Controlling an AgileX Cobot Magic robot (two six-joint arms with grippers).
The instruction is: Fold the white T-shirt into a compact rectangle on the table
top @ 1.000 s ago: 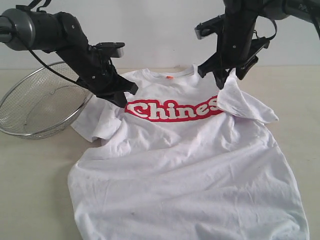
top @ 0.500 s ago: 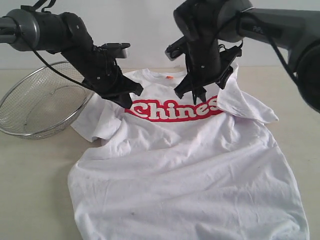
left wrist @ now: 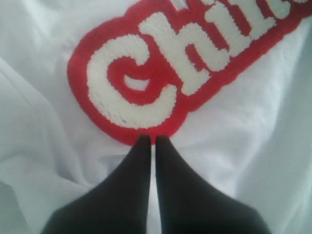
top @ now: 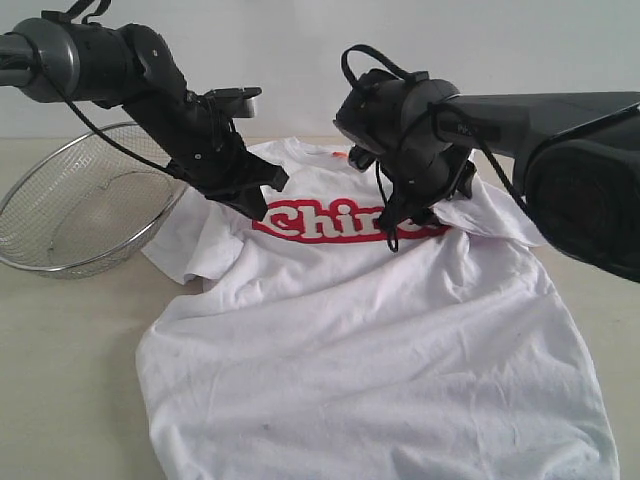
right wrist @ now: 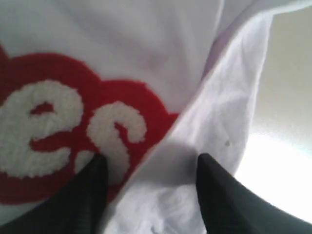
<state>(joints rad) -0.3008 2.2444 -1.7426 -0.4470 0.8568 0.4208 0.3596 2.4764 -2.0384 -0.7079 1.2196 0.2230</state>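
I count one wire-mesh basket (top: 80, 220), one white T-shirt (top: 380, 340), and two arms, each with one hand, all over a single table (top: 70, 360).

Farthest left, the basket sits on the table just beside the shirt's left sleeve. Next comes the left hand (top: 262, 203), low over the shirt at the start of the red lettering (top: 320, 222). In its wrist view the left hand (left wrist: 152, 141) is clenched, its fingers pressed together with only a slit between them, the tips at the red border under the letter C.

The T-shirt lies chest-up and wrinkled on the table, collar away from the camera, hem toward it.

Right of centre, the right hand (top: 397, 232) is down over the end of the lettering. It is released (its wrist view shows this best): the right hand (right wrist: 151, 163) has its fingers wide apart, straddling the edge of the one folded sleeve (top: 495, 215), which lies turned in over the chest.

Against half a second ago, the right hand has dropped lower and now hides the last letters. A second ago it was up at the shoulder. The left hand has barely shifted.
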